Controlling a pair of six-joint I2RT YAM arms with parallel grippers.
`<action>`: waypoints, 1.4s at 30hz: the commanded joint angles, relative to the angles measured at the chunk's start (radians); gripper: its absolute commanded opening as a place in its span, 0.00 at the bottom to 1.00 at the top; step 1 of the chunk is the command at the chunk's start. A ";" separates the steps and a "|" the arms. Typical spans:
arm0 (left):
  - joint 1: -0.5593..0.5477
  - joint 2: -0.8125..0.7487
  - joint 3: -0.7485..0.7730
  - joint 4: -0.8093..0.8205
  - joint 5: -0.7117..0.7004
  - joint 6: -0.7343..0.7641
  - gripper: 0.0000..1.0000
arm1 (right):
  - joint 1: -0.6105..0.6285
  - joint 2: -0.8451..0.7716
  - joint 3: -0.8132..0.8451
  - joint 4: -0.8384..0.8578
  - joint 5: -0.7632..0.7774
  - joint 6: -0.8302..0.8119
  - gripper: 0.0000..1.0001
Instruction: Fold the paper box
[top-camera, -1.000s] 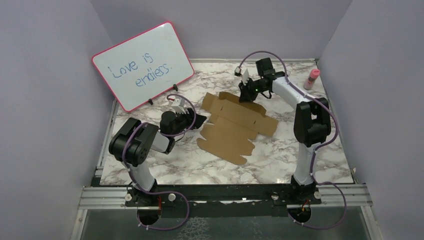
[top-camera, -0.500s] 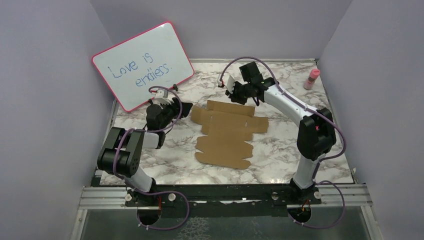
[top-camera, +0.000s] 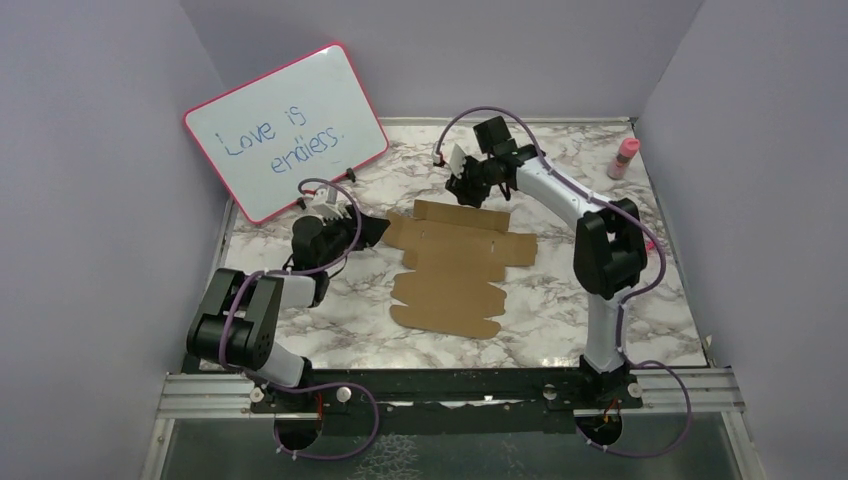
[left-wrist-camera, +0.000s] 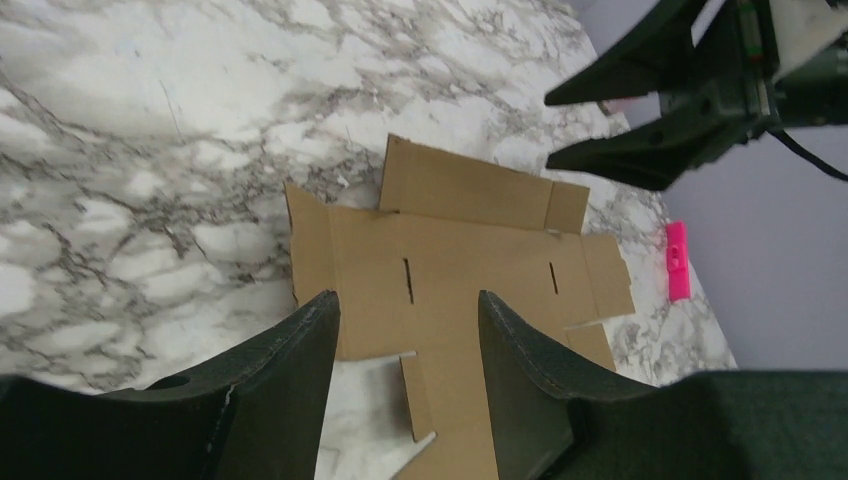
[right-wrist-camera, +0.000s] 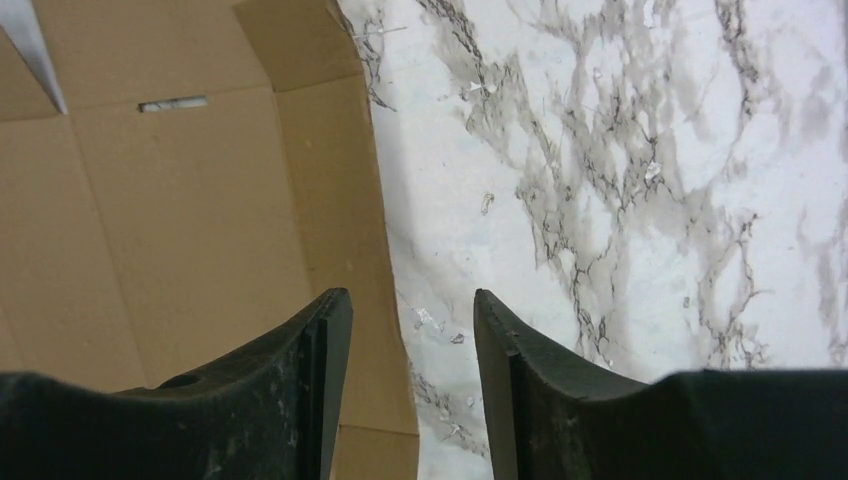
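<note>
My left gripper (top-camera: 372, 230), below and right of the whiteboard (top-camera: 285, 130), stands apart and empty, aimed rightward at the paper box (top-camera: 455, 265) just beside it. The box lies flat, right of the whiteboard. I judge its long axis runs away from the whiteboard's end, rounded tabs farthest from it. My right gripper (top-camera: 468, 183), farther right, gapes empty, hovering above a flap edge at the box's whiteboard end.

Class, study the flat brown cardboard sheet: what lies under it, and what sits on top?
The paper box lies flat on the marble table, which shows all around it. No object sits on it. The table beneath is covered, so anything there is hidden.
</note>
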 joint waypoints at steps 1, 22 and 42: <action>-0.069 -0.066 -0.050 -0.081 0.030 -0.029 0.55 | -0.047 0.090 0.103 -0.103 -0.134 0.008 0.55; -0.500 -0.172 -0.063 -0.397 -0.148 0.136 0.55 | -0.142 0.415 0.419 -0.408 -0.540 -0.038 0.53; -0.522 -0.059 -0.049 -0.400 -0.222 0.162 0.52 | -0.141 0.439 0.450 -0.481 -0.537 -0.067 0.20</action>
